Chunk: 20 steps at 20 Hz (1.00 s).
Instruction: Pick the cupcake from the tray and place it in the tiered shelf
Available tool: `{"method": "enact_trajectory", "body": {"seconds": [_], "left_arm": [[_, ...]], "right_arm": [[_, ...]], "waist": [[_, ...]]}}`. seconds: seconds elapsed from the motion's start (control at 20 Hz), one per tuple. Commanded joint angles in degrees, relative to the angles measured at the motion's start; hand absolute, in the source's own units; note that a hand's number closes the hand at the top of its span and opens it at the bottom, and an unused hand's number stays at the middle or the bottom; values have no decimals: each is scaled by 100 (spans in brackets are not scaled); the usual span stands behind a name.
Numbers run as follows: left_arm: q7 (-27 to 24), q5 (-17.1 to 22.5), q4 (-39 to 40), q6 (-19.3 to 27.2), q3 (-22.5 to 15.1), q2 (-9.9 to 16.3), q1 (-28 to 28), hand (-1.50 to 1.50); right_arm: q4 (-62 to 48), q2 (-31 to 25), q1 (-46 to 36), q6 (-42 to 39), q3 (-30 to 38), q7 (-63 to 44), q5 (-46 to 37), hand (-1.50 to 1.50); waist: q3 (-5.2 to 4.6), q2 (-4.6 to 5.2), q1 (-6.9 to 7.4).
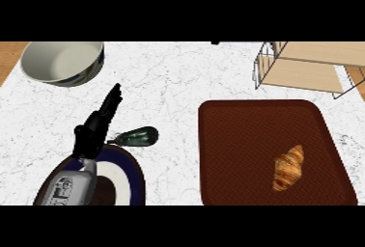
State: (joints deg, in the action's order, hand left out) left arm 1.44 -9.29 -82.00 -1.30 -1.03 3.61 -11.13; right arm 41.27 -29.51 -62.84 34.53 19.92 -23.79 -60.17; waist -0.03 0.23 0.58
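We saw no cupcake; the tray held only a croissant, lying lengthwise, well right of our left hand, whose straight fingers held nothing. Our right hand was out of view. The shelf stood beyond the tray.

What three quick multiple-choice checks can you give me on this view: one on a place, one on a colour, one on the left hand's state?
1. Where does the croissant lie?
A. in the bowl
B. on the tray, right of its middle
C. on the shelf

2. What colour is the tray?
A. dark reddish brown
B. white
C. green

3. How is the left hand?
A. curled round the croissant
B. fingers straight, holding nothing
C. pressing into the bowl

Answers:
1 B, the croissant sits on the tray's surface toward the right edge.
2 A, the tray reads dark reddish brown against the white marble counter.
3 B, its fingers point straight up-view with nothing between them.
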Motion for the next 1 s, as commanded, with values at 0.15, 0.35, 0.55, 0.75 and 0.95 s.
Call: {"method": "enact_trajectory", "body": {"seconds": [0.15, 0.35, 0.55, 0.75, 0.95], "left_arm": [[-66, -124, -103, 158, -99, -129, 202, 0], [149, 91, -35, -175, 121, 163, -152, 0], [86, 3, -6, -31, 19, -10, -14, 0], [10, 132, -88, -120, 104, 37, 92, 0], [-10, 128, 25, -116, 202, 114, -25, 0]], "right_arm": [[402, -116, 309, -35, 61, -266, 194, -150], [87, -20, 30, 337, 327, 66, 673, -150], [1147, 211, 419, -197, 189, 3, 1136, -150], [745, -155, 67, -477, 444, 271, 1624, -150], [1456, -104, -61, -391, 409, -410, 1582, -150]], "waist": [[3, -28, -29], [6, 5, 34], [2, -31, -58], [4, -11, -1], [0, -34, -46]]}}
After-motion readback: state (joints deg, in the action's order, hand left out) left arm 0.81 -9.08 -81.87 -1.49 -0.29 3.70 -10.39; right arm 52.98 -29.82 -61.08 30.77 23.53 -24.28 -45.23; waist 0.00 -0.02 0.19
